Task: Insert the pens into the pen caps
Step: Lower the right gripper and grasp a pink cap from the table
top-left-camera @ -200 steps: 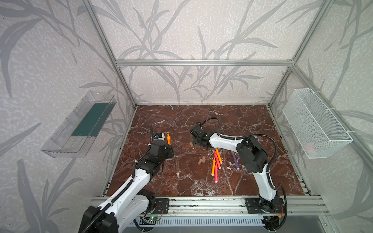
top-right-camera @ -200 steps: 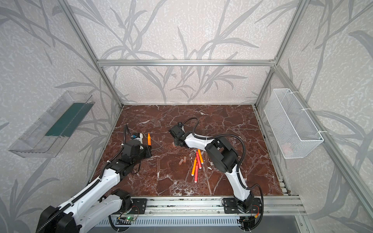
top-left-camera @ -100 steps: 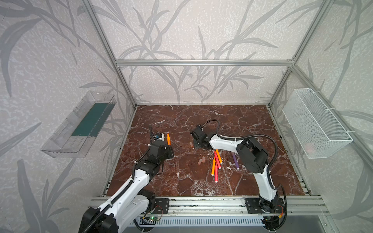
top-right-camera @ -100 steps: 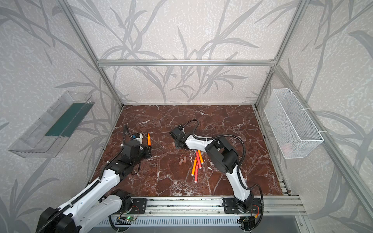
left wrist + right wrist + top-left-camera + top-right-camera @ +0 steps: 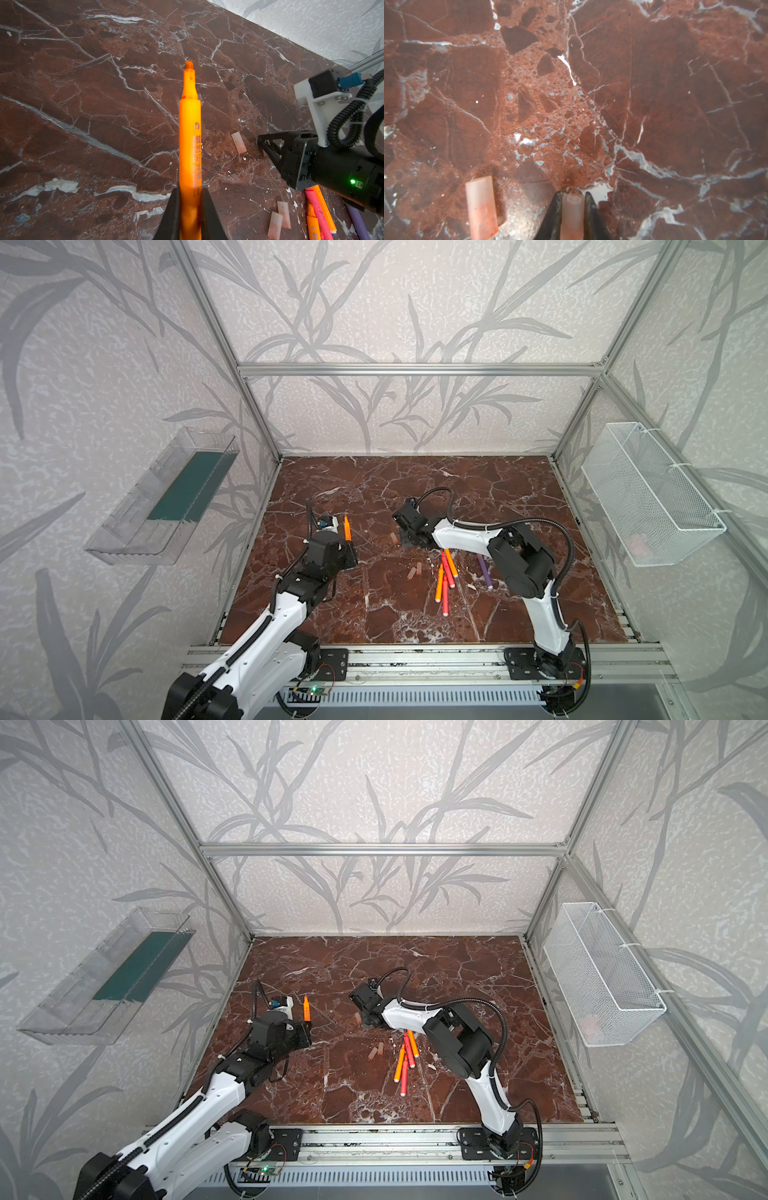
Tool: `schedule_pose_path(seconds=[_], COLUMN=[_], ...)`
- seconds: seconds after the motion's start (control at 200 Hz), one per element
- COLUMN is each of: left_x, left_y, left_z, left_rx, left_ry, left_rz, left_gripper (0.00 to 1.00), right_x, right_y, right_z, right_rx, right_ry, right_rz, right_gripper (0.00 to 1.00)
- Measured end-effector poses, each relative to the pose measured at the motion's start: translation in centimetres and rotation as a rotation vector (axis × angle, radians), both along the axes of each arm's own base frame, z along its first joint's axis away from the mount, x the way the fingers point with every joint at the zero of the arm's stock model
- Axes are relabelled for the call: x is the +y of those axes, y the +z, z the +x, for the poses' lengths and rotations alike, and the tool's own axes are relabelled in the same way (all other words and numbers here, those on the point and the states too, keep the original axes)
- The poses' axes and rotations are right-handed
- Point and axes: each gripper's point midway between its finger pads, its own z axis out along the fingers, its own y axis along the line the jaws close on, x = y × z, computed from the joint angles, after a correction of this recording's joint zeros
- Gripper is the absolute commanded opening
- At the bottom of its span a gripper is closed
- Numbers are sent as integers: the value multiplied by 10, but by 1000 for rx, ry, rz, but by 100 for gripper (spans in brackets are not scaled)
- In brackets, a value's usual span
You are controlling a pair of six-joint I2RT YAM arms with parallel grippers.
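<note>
so the whole thing sits inside pale textured wallpaper walls printed with big grey leafy branches, held by a silver aluminium extrusion frame. the glossy red-brown marble bench has white veins all over. on the left wall hangs a clear plastic rectangular bin with a dark green bottom, and on the right wall a white wire mesh basket. a slotted silver aluminium rail runs along the front edge. the light's soft and even.

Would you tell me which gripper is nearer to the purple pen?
Right. The right gripper, shut on a cap, sits a short way behind the purple pen; the left gripper, holding an orange pen, is farther left.
</note>
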Motion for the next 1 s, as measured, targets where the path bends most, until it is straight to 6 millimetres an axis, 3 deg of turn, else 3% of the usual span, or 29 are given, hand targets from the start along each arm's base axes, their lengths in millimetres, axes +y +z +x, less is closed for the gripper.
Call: schedule_pose_path(seconds=[0.365,0.49,0.625,0.77,1.0], left_x=[-7,-13,-27,-41,-60], left_y=[4,7,15,22,29], left_z=[-2,-2,-1,-1,-5], left_rx=[-11,-16,-38,-63,-90], left_ry=[-32,-57,-108,-160,-233], left_rz=[-34,-62,-119,-149,-163], left_gripper=[0,0,0,0,0], right_x=[-14,-20,-14,-10,-24], right_y=[5,26,59,81,112], right_z=[-14,-17,-10,-8,-12], right_rx=[6,-21,-74,-111,-177], right_ry=[-1,-4,5,16,16], right_rz=[0,35,113,157,194], right_gripper=[13,13,10,10,9])
